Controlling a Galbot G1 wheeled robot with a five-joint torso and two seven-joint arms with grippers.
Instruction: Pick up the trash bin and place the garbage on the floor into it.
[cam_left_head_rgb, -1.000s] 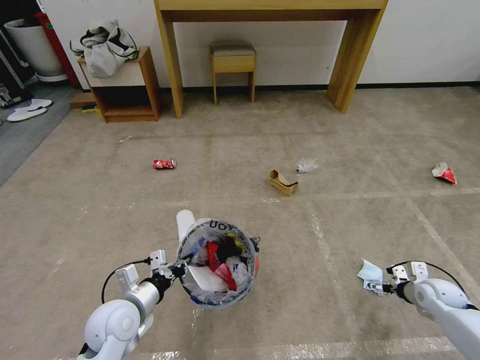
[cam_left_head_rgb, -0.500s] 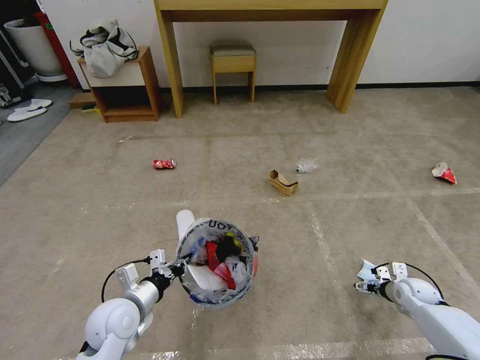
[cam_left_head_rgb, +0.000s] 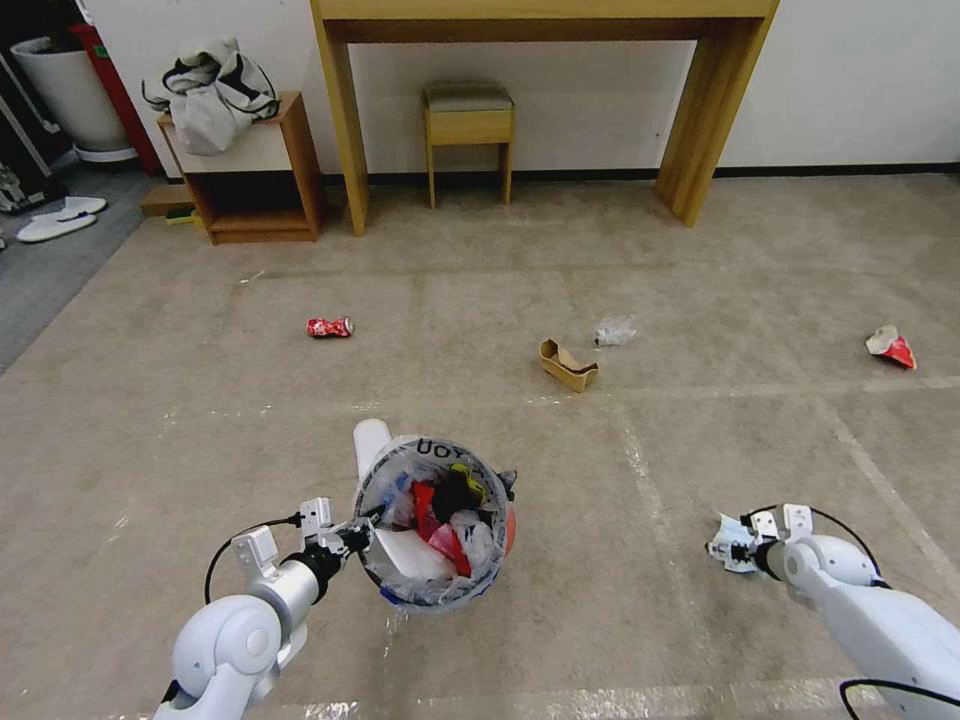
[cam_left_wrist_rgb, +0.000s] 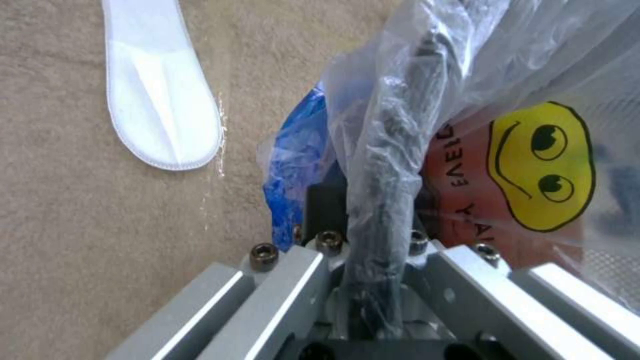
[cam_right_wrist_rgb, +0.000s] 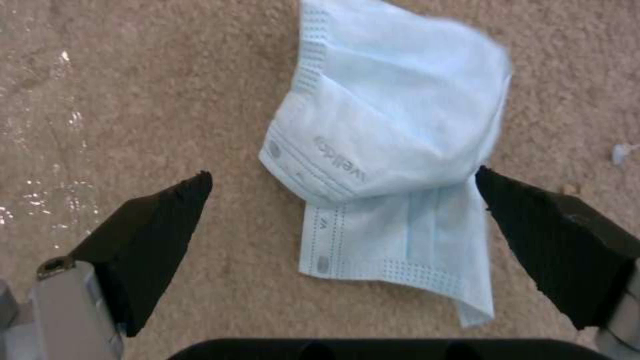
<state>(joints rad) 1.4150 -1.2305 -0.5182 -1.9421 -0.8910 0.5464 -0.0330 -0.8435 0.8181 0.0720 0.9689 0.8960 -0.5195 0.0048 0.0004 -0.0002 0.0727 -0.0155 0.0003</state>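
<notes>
The trash bin (cam_left_head_rgb: 511, 528) hangs just above the floor (cam_left_head_rgb: 600, 600), its bag (cam_left_wrist_rgb: 533, 165) stuffed with litter. My left gripper (cam_left_head_rgb: 355, 540) is shut on its left rim, and the left wrist view has the bag-wrapped rim (cam_left_wrist_rgb: 383, 165) pinched in that gripper (cam_left_wrist_rgb: 373, 215). A white slipper (cam_left_head_rgb: 369, 445) (cam_left_wrist_rgb: 160, 100) lies on the carpet behind the bin. My right gripper (cam_left_head_rgb: 722, 550) (cam_right_wrist_rgb: 341, 175) stands open low over the blue face mask (cam_left_head_rgb: 728, 535) (cam_right_wrist_rgb: 393, 170), fingers either side of it. Farther off lie a red can (cam_left_head_rgb: 329, 327), cardboard scrap (cam_left_head_rgb: 568, 365), plastic wad (cam_left_head_rgb: 613, 330) and red wrapper (cam_left_head_rgb: 890, 347).
A wooden desk (cam_left_head_rgb: 345, 120) and a stool (cam_left_head_rgb: 468, 115) stand against the far wall. A side table (cam_left_head_rgb: 255, 170) with a bag on it is at the back left, near a white planter pot (cam_left_head_rgb: 65, 95) and a pair of slippers (cam_left_head_rgb: 58, 220) on grey flooring.
My right gripper has moved in over the face mask and lowered, so its fingers now straddle it. The left arm and the bin have stayed put.
</notes>
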